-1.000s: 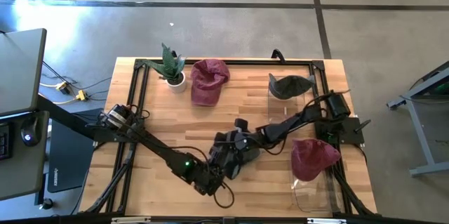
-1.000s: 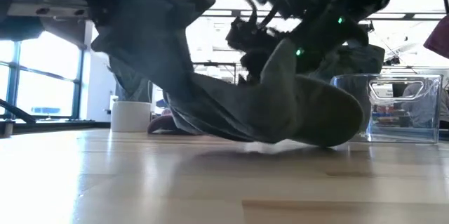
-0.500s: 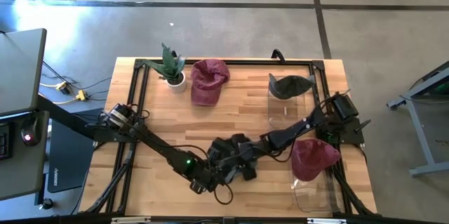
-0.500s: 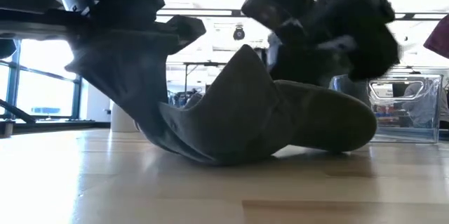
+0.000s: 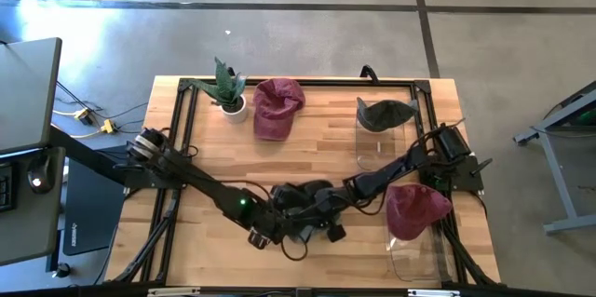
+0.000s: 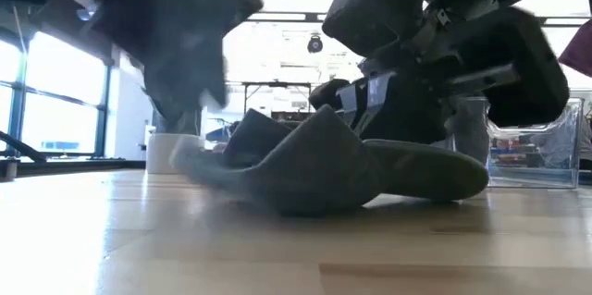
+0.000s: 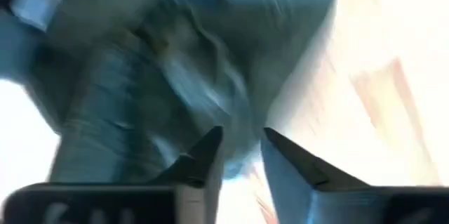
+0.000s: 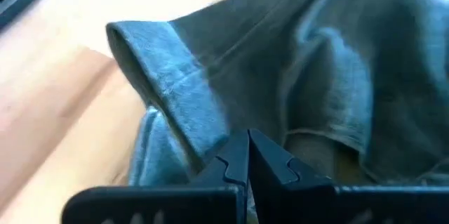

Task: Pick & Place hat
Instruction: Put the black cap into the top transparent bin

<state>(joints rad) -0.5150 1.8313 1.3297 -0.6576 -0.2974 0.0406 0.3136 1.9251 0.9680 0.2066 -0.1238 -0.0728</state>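
The grey hat (image 6: 342,170) has sunk back onto the table (image 5: 326,139), front centre. The right gripper (image 8: 247,155) pinches its fabric; the left gripper (image 7: 238,155), jaws apart, has let go, and the hat is not yet placed.

The wooden table (image 5: 326,139) stands on a grey concrete floor (image 5: 279,36) crossed by dark seam lines. Left of the table a dark desk (image 5: 28,83) holds a mouse (image 5: 37,182), with yellow-plugged cables (image 5: 93,115) on the floor beside it. A grey metal stand (image 5: 563,139) sits at the right edge. In the low view, tall bright windows (image 6: 55,101) fill the left wall and ceiling lights glare white.
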